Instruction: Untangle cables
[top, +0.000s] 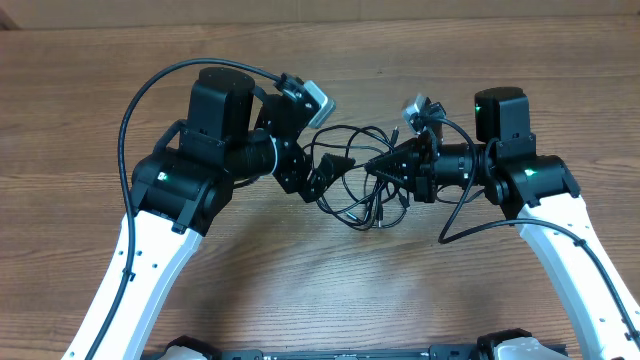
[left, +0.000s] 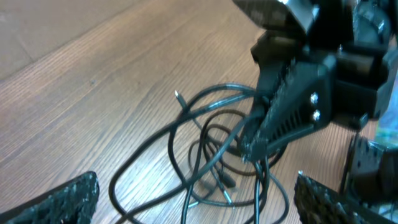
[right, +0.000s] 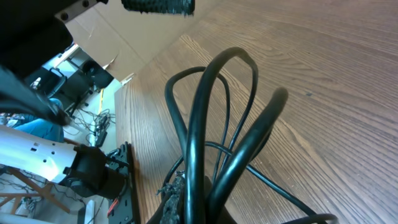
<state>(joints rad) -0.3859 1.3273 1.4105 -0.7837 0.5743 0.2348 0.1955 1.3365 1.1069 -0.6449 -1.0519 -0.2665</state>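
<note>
The cables (top: 356, 205) are thin black cords hanging in a loose tangle above the wooden table between my two grippers. My left gripper (top: 330, 175) is wide open at the tangle's left edge and holds nothing. In the left wrist view its fingers (left: 196, 190) straddle the loops (left: 205, 134), with silver-tipped plugs among them. My right gripper (top: 380, 165) is shut on a bundle of cable strands at the tangle's right side. In the right wrist view the strands (right: 199, 112) rise in loops from its jaws (right: 199, 205). It also shows in the left wrist view (left: 255, 146).
The wooden table (top: 320, 290) spreads all round the tangle. Thicker black arm wires (top: 130, 120) (top: 470, 225) loop by the left arm and right arm. A cardboard wall (right: 118, 37) and the table's edge (right: 121, 124) show in the right wrist view.
</note>
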